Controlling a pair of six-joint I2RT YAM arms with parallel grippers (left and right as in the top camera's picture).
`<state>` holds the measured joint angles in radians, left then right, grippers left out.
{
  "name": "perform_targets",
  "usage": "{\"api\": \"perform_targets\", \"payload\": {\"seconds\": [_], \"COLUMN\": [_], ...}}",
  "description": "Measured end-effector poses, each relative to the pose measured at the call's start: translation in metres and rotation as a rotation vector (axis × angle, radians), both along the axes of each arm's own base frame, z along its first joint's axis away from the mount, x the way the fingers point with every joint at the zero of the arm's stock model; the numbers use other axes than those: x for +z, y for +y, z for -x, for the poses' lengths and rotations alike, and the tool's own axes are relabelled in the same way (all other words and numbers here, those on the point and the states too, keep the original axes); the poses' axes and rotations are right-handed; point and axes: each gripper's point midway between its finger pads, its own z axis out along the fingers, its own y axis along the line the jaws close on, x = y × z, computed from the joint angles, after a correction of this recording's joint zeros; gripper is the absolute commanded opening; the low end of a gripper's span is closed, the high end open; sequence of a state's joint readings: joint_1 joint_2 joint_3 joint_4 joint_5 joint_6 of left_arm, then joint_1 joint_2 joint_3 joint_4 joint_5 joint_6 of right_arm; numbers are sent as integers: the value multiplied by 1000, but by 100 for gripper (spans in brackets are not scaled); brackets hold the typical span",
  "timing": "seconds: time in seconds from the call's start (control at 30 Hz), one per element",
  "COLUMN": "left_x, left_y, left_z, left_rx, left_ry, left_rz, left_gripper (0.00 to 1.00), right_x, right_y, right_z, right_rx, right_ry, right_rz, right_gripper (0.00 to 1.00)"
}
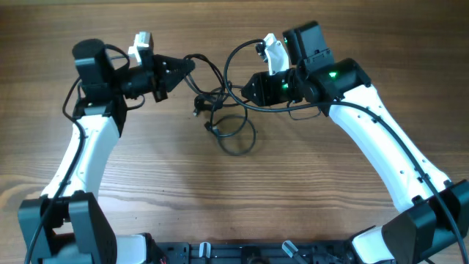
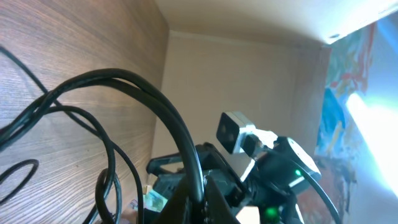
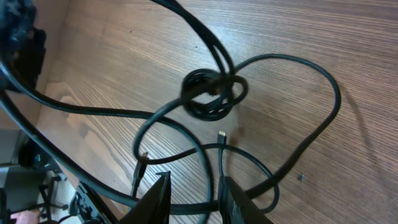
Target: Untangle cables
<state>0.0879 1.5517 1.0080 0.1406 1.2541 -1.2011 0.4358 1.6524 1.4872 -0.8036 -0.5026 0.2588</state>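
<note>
The cables [image 1: 212, 103] lie mid-table, toward the far side of the table [image 1: 146, 191], strung between the 2 grippers; 1 loop [image 1: 253, 136] sags nearest the arm bases, and bare wood lies open below it and out to both sides. The left gripper [image 1: 187, 68] is pinching 2 strands that run side by side and arch up off the wood in its wrist view. The right gripper [image 1: 248, 88] has its fingers [image 3: 160, 199] spread, with 1 strand crossing the gap; whether it touches them I cannot tell. Beyond them a tight knot [image 3: 211, 93] hangs above the wood, with 2 small plug ends [image 3: 221, 134] near it. The surface is brown wood grain; the left wrist view shows the table's edge against a pale wall [image 2: 249, 81].
</note>
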Motion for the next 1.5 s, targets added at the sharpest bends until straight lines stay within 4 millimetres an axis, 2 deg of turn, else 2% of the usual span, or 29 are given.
{"api": "perform_targets", "payload": {"seconds": [0.17, 0.27, 0.3, 0.33, 0.37, 0.4, 0.47, 0.53, 0.6, 0.73, 0.8, 0.93, 0.97, 1.03, 1.07, 1.13, 1.2, 1.23, 1.27, 1.43, 1.5], "left_x": [-25, -58, -73, -84, -92, -105, -123, -131, -136, -133, -119, -61, -40, -27, -29, -50, -72, -81, -112, -172, -188], "left_y": [-13, -39, -52, -63, -75, -90, -109, -114, -110, -88, -77, -63, -56, -42, -34, -8, 0, 0, 1, 0, -4], "left_z": [6, 28, 39, 49, 58, 72, 92, 98, 94, 76, 68, 58, 59, 59, 61, 58, 53, 50, 44, 35, 36], "left_rx": [6, -48, -81, -113, -148, -195, -255, -265, -246, -165, -123, -47, -14, 34, 51, 106, 106, 102, 76, 21, -5], "left_ry": [78, 145, 153, 141, 129, 104, 76, 53, 35, 20, -25, -205, -257, -266, -239, -125, -50, -21, 58, 188, 214], "left_rz": [-61, -178, -251, -315, -366, -451, -581, -651, -697, -732, -731, -708, -701, -716, -735, -809, -844, -853, -883, -921, -934], "left_gripper": [4, 18, 26, 52, 98, 100, 100, 100, 100, 100, 100, 100, 100, 100, 100, 96, 84, 71, 60, 60, 60], "right_x": [-1, -6, -7, -8, -8, -9, -9, -9, -9, -10, -10, -8, -7, -6, -6, -5, -5, -5, -5, -5, -5], "right_y": [-2, -10, -13, -15, -16, -18, -19, -19, -19, -20, -20, -19, -18, -18, -18, -17, -17, -17, -17, -17, -17], "right_z": [-2, -8, -10, -11, -12, -14, -15, -15, -15, -15, -16, -18, -19, -20, -20, -20, -20, -20, -20, -20, -20], "right_rx": [-11, -62, -85, -98, -107, -119, -125, -126, -128, -130, -131, -133, -134, -138, -142, -147, -152, -153, -157, -162, -162], "right_ry": [-4, -9, -11, -11, -13, -15, -16, -17, -18, -19, -19, -29, -35, -34, -34, -28, -25, -23, -20, -17, -17], "right_rz": [14, 55, 69, 77, 86, 92, 97, 97, 100, 102, 102, 96, 92, 87, 84, 77, 75, 75, 73, 70, 70], "right_gripper": [28, 35, 37, 38, 39, 40, 41, 44, 45, 48, 49, 50, 50, 50, 50, 50, 50, 51, 52, 54, 54]}}
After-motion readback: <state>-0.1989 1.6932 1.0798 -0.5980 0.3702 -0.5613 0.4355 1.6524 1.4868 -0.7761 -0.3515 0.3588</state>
